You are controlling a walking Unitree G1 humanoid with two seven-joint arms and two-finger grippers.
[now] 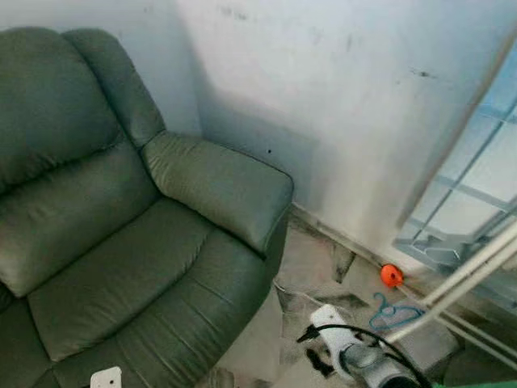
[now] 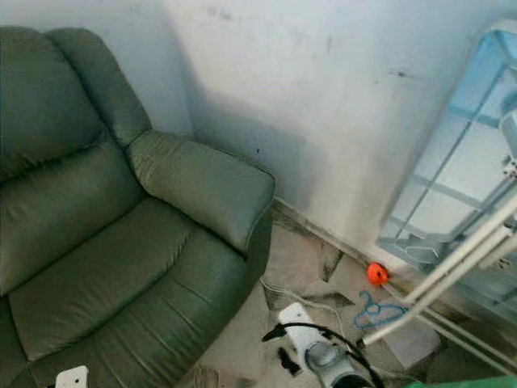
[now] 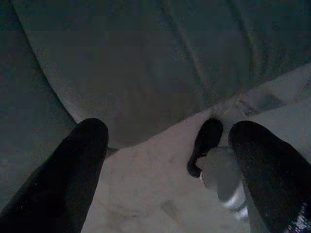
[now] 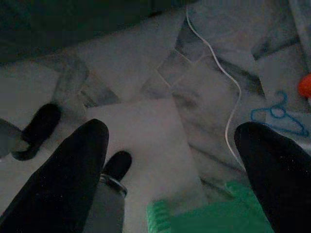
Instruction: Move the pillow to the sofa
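The sofa (image 1: 121,234) is a dark green leather recliner on the left, standing against the white wall. A strip of bright green fabric (image 4: 214,216) with a fringed edge lies close under my right gripper (image 4: 172,132), and its corner (image 1: 489,384) shows at the bottom right of the eye views; I cannot tell whether it is the pillow. My right gripper is open above the floor, fingers wide apart with nothing between them. My left gripper (image 3: 170,133) is open too, hanging over the floor beside the sofa's front.
An orange ball (image 1: 391,275) and a blue hanger (image 1: 393,312) litter the floor right of the sofa. A folding table tipped on its side and white poles (image 1: 472,279) stand at the right. A small white part of my left gripper shows in front of the seat.
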